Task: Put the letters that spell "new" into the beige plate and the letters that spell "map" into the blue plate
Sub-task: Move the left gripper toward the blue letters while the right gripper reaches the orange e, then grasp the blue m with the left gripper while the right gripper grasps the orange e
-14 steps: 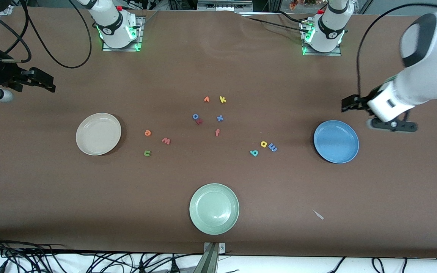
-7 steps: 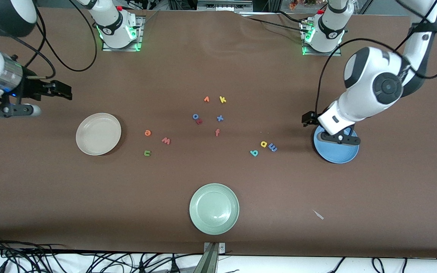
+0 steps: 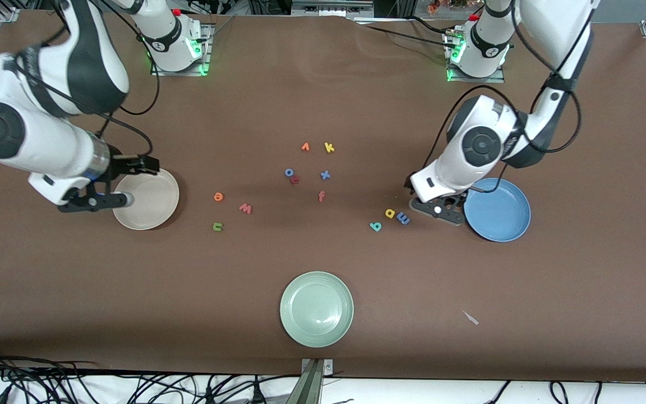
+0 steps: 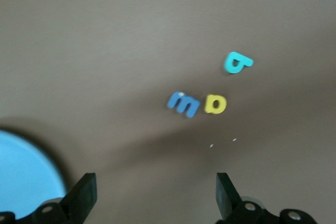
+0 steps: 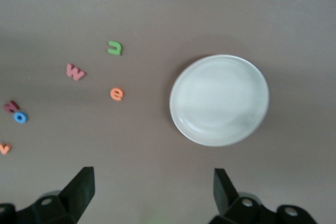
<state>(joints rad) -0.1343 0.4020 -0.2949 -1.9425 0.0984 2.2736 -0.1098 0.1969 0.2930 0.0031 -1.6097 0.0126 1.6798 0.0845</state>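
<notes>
Left gripper point(image 4: 152, 195) wide open, empty, over table between blue m point(image 3: 404, 219) and blue plate point(image 3: 499, 213). Right gripper point(image 5: 152, 192) open, empty, over beige plate point(image 3: 149, 199). Nothing sorted: n point(image 3: 217, 226), e point(image 3: 218, 196), w point(image 3: 245, 209), a point(image 3: 390, 213), p point(image 3: 375, 226) lie mid-table. Spare letters, green plate point(image 3: 316, 308) clear of both paths.

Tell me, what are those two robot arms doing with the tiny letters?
They are sorting foam letters onto plates, but nothing is picked up yet. The left end effector hangs open by the blue plate, near the blue "m", yellow "a" and teal "p". The right end effector hangs open over the beige plate. The green "n", orange "e" and pinkish-red "w" lie on the table.
</notes>
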